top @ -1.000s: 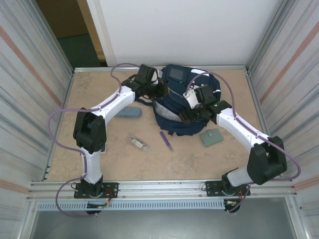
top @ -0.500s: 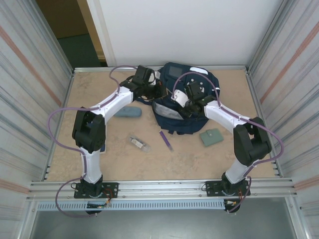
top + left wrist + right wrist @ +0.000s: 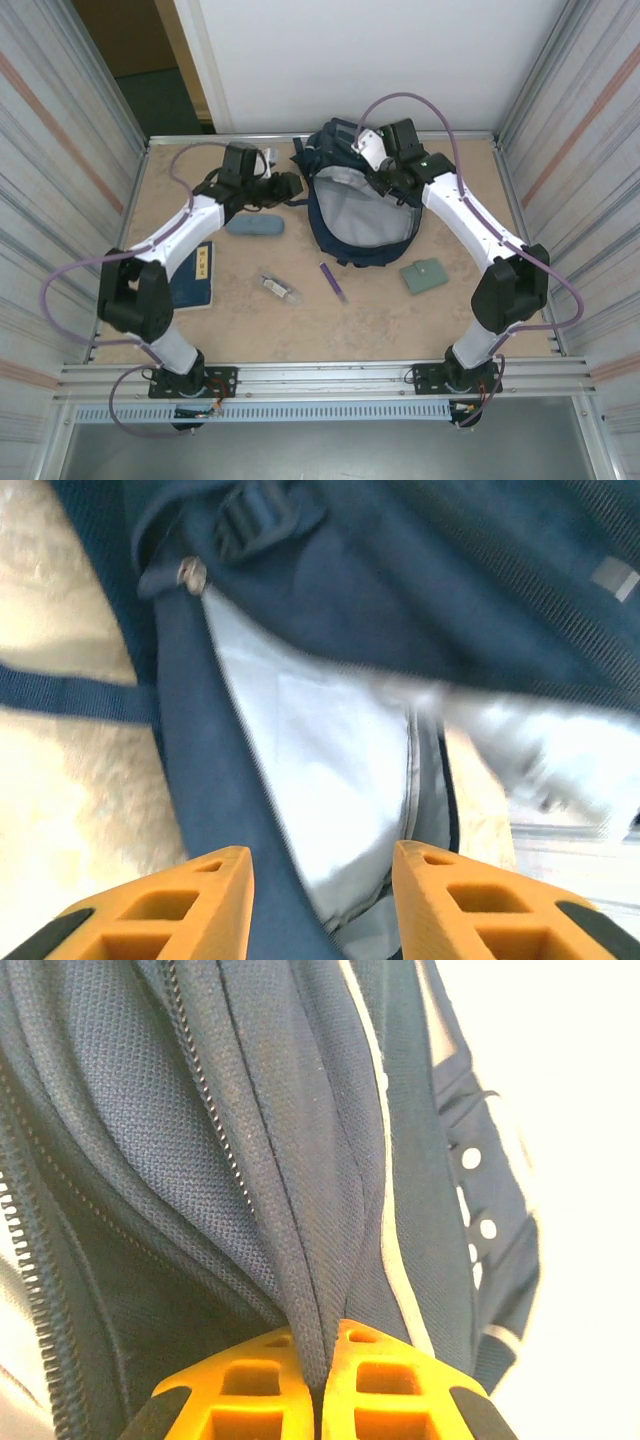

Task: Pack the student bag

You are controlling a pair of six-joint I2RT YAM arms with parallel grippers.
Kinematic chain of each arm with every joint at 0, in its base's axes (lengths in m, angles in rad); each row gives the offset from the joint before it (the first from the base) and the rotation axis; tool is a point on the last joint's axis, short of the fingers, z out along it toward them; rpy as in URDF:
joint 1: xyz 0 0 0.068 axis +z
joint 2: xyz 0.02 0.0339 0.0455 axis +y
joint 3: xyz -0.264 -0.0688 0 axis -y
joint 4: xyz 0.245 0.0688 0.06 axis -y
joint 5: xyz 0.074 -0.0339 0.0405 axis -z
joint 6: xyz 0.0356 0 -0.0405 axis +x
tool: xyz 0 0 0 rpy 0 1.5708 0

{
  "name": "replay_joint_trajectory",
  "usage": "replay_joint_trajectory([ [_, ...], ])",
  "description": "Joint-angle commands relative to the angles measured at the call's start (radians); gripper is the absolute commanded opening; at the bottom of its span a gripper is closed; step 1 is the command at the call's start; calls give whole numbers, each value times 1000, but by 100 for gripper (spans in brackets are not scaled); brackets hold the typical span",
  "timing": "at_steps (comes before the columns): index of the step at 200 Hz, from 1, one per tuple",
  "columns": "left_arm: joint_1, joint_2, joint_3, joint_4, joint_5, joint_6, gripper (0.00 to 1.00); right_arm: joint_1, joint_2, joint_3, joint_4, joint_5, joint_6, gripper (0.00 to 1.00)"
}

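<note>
student bag point(image 3: 365, 215) parked far-middle of table point(image 3: 350, 330), mouth pulled wide, grey lining exposed. right gripper point(image 3: 318, 1355) clamped on flap fabric by zipper, best held high and taut so mouth isn't lost. left gripper point(image 3: 322, 868) spread open, bag rim between fingers, nothing pinched. pen point(image 3: 333, 282) and pouch point(image 3: 255, 226) laid on near side, plenty room there. walls point(image 3: 570, 140) tight at sides.

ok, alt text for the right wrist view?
Close-up of the right gripper, orange, pinched shut on a fold of the navy student bag. A zipper runs diagonally down the fabric on the left. White piping runs down the right, next to two white studs.
</note>
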Motion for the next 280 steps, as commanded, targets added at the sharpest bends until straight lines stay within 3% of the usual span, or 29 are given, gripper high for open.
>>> replay_joint_trajectory([
  [1, -16, -77, -129, -14, -39, 16, 42, -3, 14, 97, 15, 58, -9, 0],
  [55, 27, -265, -332, -218, -310, 24, 51, 50, 148, 170, -61, 256, -195, 0],
  [93, 128, -399, -398, -367, -469, 14, 56, 101, 227, 140, -126, 199, -58, 0],
  [115, 191, -465, -438, -399, -480, 14, 59, 135, 251, 69, -116, 184, 14, 8],
  [139, 253, -532, -492, -429, -478, -16, 61, 148, 256, -14, -86, 162, 96, 23],
  [151, 289, -561, -524, -436, -472, -16, 61, 148, 243, -51, -56, 128, 142, 36],
  [176, 381, -571, -592, -451, -402, -25, 61, 160, 179, -88, -22, 88, 262, 52],
  [209, 425, -511, -654, -438, -313, -48, 62, 241, 68, -109, 41, 95, 456, 60],
  [227, 428, -459, -666, -431, -266, -51, 60, 312, 3, -143, 104, 149, 585, 71],
  [245, 429, -412, -673, -436, -148, -1, 54, 358, -24, -154, 134, 83, 769, 71],
  [280, 362, -377, -681, -417, 5, -33, 52, 371, 19, -180, 230, -216, 1193, 67],
])
